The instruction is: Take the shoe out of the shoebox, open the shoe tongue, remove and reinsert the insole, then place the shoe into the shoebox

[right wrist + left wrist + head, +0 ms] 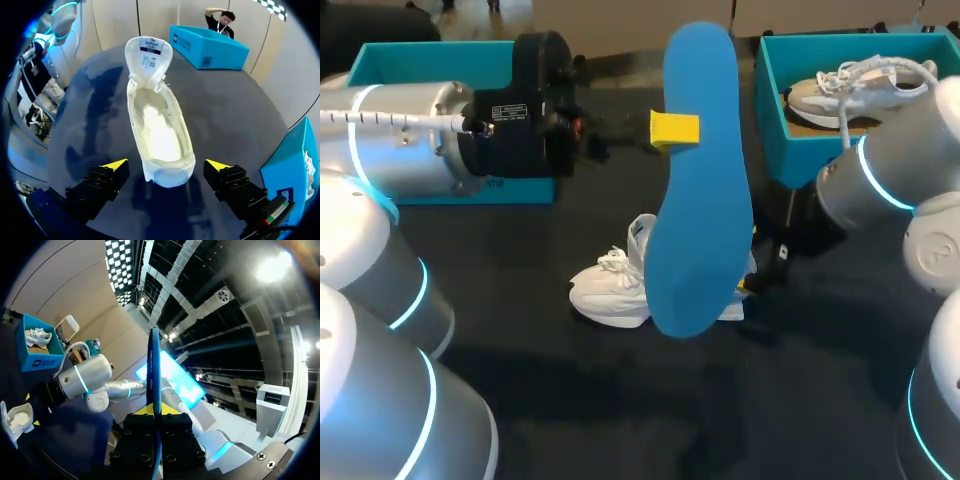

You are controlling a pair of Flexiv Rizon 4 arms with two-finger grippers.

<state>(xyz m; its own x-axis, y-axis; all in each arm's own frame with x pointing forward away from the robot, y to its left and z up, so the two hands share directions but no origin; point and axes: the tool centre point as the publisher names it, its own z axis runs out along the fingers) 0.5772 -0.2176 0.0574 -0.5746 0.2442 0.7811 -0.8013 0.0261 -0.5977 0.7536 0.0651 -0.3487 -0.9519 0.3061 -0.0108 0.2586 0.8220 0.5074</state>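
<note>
Small print on the shoe tongue [148, 51] and shoebox [220, 55] wall, only partly legible

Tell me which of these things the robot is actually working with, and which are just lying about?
In the job:
blue foam insole, held in the left end effector
white lace-up shoe
teal cardboard shoebox at the left, probably

Lying about:
second teal shoebox at the right
grey-white sneaker inside it

A dark table [620, 400] is carrying a teal box [800, 160] at its far right corner, open-topped and standing flat. A grey-and-white sneaker [840, 90] is lying inside it, white laces looping loosely over its upper.
</note>
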